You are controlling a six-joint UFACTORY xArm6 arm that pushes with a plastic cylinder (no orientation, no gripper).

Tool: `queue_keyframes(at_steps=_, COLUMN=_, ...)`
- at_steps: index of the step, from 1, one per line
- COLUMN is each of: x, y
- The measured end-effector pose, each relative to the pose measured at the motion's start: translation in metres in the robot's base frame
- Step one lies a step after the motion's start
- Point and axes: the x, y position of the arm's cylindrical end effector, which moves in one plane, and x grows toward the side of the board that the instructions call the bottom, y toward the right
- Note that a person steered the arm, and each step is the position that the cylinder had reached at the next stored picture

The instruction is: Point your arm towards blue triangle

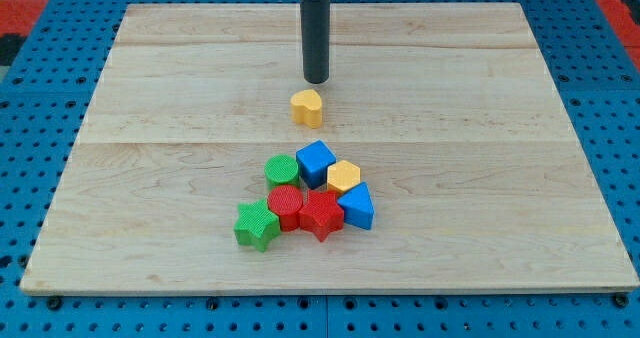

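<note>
Little of the task looks done: my tip [316, 81] stands well apart from the blue triangle [358, 207], which lies at the right edge of the cluster toward the view's bottom. A yellow block [307, 107] sits just below the tip. The rod hangs upright; this tool is a bare rod, holding nothing.

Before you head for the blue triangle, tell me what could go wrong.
1. The yellow heart block sits just below my tip, right on the way; I would likely shove it into the cluster.
2. The blue triangle touches the yellow hexagon and red star, with the blue cube ahead, so a direct approach may scatter them.
</note>
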Motion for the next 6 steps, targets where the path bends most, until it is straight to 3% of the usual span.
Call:
queue_keyframes(at_steps=4, x=-0.008, y=-0.004)
queue_keyframes(at_steps=6, x=0.062, y=0.102)
